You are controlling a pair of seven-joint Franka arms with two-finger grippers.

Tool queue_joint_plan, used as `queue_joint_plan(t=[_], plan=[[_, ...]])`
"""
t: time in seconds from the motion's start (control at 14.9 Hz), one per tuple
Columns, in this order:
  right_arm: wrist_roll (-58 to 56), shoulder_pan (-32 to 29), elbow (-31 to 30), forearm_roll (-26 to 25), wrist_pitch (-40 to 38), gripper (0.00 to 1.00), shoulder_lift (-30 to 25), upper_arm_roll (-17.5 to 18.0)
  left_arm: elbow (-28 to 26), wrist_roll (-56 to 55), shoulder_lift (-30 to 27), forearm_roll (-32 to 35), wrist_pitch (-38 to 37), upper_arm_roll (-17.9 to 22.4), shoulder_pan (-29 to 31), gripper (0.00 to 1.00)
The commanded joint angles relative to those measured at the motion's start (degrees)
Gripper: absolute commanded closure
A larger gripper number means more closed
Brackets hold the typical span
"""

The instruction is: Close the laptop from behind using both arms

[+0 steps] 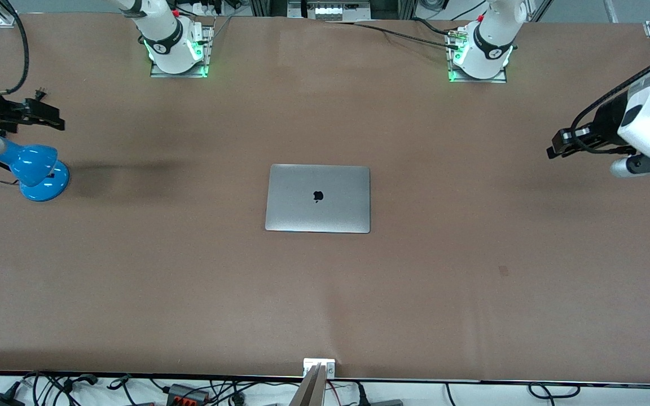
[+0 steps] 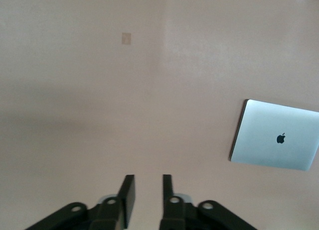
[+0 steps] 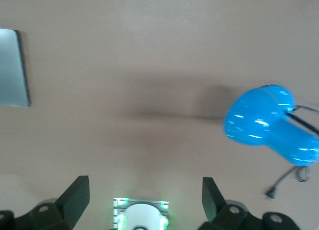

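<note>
The silver-grey laptop (image 1: 317,198) lies shut and flat in the middle of the table, its lid up with the dark apple logo showing. It also shows in the left wrist view (image 2: 276,135), and an edge of it in the right wrist view (image 3: 12,68). My left gripper (image 1: 554,150) hangs over the left arm's end of the table, well away from the laptop. Its fingers (image 2: 128,190) stand a small gap apart, holding nothing. My right gripper (image 1: 54,118) hangs over the right arm's end, above the blue lamp. Its fingers (image 3: 77,192) are spread wide and empty.
A blue desk lamp (image 1: 40,169) sits on the table at the right arm's end, also in the right wrist view (image 3: 266,123). The arm bases (image 1: 178,48) (image 1: 480,53) glow green at the table's edge farthest from the front camera. Cables lie along the nearest edge.
</note>
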Motion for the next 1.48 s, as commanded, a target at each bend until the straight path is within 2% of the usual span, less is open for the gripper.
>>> queue_joint_plan(t=[0.0, 0.13, 0.27, 0.34, 0.67, 0.87, 0.94, 1.08, 1.14, 1.41], plan=[[-0.5, -15.0, 5.4, -1.6, -0.5, 0.0, -1.2, 15.4, 1.4, 0.2, 0.7, 3.6, -1.8, -1.2, -0.1, 0.66], [1.4, -18.4, 2.7, -1.5, 0.6, 0.0, -3.0, 20.0, 1.1, -0.7, 0.6, 3.8, -3.5, -1.3, -0.5, 0.54], [7.8, -19.3, -4.3, 2.6, 3.4, 0.0, -5.6, 20.2, 1.6, -1.7, 0.6, 3.8, -3.8, -2.2, -0.6, 0.5], [8.5, -19.8, -5.2, 3.7, 5.4, 0.0, -6.0, 20.2, 1.6, -2.4, 0.5, 3.8, -3.8, -3.7, -0.5, 0.46], [8.8, -19.5, -5.1, 3.2, 6.6, 0.0, -5.2, 20.1, 1.5, -3.1, 0.4, 4.0, -3.7, -3.7, -0.3, 0.16], [8.6, -18.5, -5.2, 3.0, 7.2, 0.0, -5.3, 20.1, 1.3, -5.0, -0.4, 7.1, -3.6, -3.8, -1.1, 0.0], [8.5, -18.5, -4.9, 2.9, 6.6, 0.0, -4.9, 20.1, 1.0, -4.9, -0.9, 7.1, -3.9, -2.4, -2.9, 0.0], [8.6, -18.0, -4.7, 2.7, 6.6, 0.0, -4.7, 20.2, 0.3, -4.7, -2.7, 7.2, -3.8, 5.7, -10.6, 0.0], [8.8, -18.0, -4.7, 2.8, 6.5, 0.0, -4.7, 20.2, -1.0, -4.6, -3.1, 7.2, -3.5, 7.4, -12.2, 0.0], [9.4, -18.0, -4.7, 2.9, 6.2, 0.0, -4.7, 20.2, -8.2, -4.1, -8.2, 7.0, 0.6, 7.7, -12.2, 0.0]])
